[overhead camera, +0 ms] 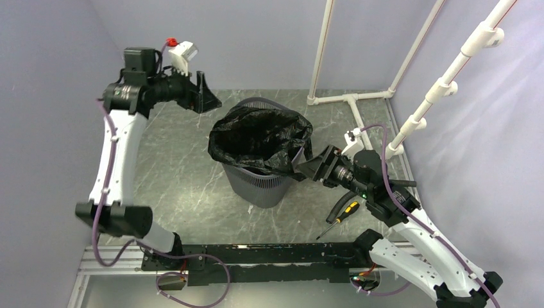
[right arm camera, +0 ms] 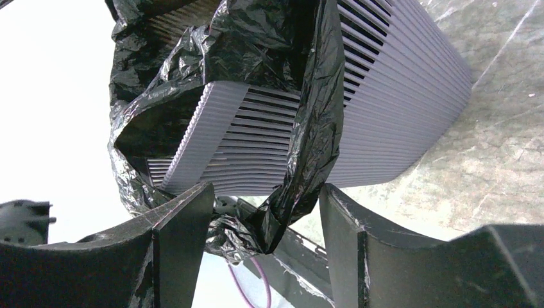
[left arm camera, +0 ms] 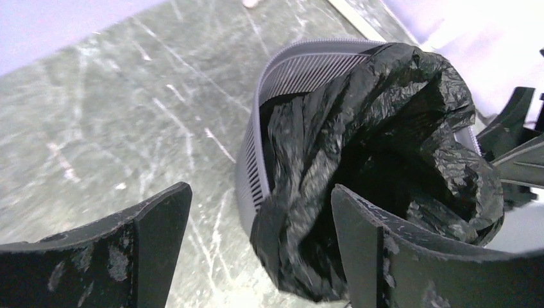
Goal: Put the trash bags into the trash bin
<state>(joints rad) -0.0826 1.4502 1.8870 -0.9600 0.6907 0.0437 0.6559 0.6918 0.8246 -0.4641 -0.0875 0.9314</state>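
Right gripper (right arm camera: 263, 196) is spread about a loose fold at 4 o'clock of the trash bag (overhead camera: 260, 138) draped in the trash bin (overhead camera: 256, 183) — to be pinched and pulled over the rim; left gripper (overhead camera: 206, 96) hovers spread at 10 o'clock.

The trash bin (overhead camera: 256, 183) stands in the middle of the bench (overhead camera: 173, 167), with the trash bag (overhead camera: 260, 138) in it and over its rim. The left gripper (overhead camera: 206, 96) is behind and left of it, the right gripper (overhead camera: 301, 165) just at its right. A screwdriver (overhead camera: 340, 217) lies in front, to the right.
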